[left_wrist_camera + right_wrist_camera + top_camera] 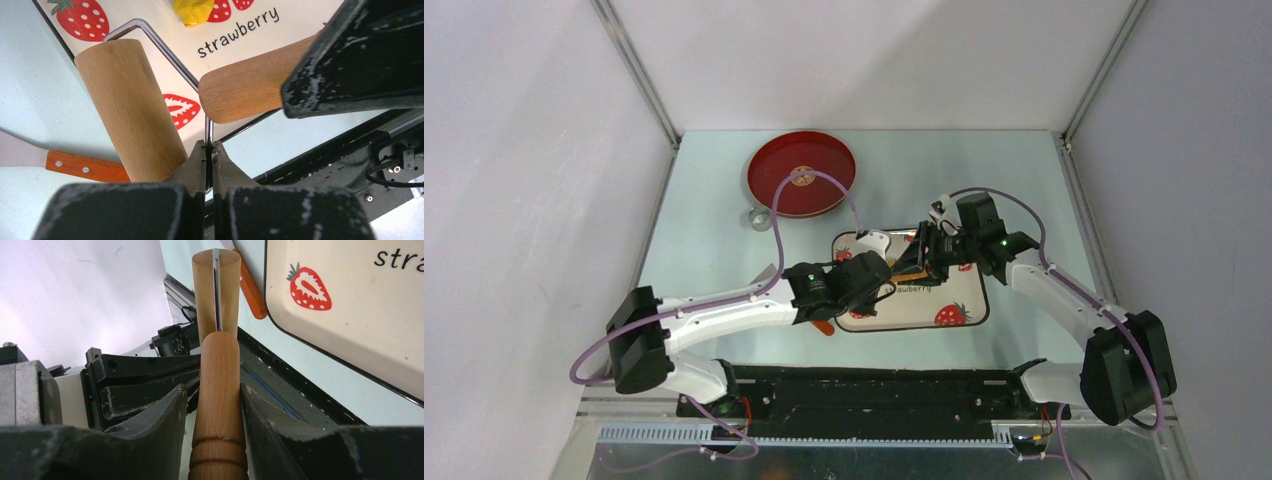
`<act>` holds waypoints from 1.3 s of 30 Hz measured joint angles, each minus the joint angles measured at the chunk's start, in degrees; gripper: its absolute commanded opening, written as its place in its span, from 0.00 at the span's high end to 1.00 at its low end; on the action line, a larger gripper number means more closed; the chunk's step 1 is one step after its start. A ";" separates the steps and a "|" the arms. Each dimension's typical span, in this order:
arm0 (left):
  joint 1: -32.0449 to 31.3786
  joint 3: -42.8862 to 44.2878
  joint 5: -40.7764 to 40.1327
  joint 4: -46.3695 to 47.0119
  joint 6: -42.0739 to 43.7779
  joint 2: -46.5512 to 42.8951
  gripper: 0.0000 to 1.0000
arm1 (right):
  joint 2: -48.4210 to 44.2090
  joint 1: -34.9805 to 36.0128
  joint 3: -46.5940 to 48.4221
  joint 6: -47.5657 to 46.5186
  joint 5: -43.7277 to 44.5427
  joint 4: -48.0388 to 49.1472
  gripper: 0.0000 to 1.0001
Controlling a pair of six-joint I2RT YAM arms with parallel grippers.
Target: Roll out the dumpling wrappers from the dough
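Observation:
A lump of yellow dough (pixel 192 10) lies on the strawberry tray (pixel 964 300). No dumpling wrapper shows. My left gripper (pixel 209 145) is shut on the wire frame (pixel 165 50) of the wooden roller, whose drum (pixel 130 105) hangs over the tray's near left edge. In the top view the left gripper (pixel 879 280) is over the tray's left part. My right gripper (pixel 214 386) straddles the roller's wooden handle (pixel 218 430). One finger touches the handle and a slim gap shows at the other. In the top view the right gripper (pixel 921 262) meets the left over the tray.
A red plate (pixel 802 172) sits at the back left, with a small metal ring cutter (pixel 757 218) beside it. A spatula with an orange handle (pixel 82 167) lies on the table just left of the tray's near corner. The black base rail runs along the near edge.

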 measured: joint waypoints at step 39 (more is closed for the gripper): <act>32.30 -29.05 32.15 24.04 -12.02 -19.26 0.24 | -7.63 -11.32 1.03 -25.22 9.90 -19.93 1.00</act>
